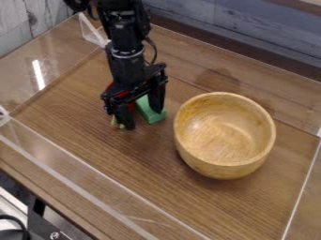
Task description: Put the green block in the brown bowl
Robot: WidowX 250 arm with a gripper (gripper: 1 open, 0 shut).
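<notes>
The green block (152,115) lies on the wooden table, just left of the brown bowl (224,134). My gripper (135,104) has come down over it with its jaws open, one finger at each side of the block and low near the table. The block's upper part is hidden behind the fingers. The bowl is large, round and light wood, with nothing inside it.
A red strawberry-like toy (116,115) with a green end lies under the gripper's left finger, touching or very near it. Clear plastic walls (75,159) edge the table (88,183) at front and left.
</notes>
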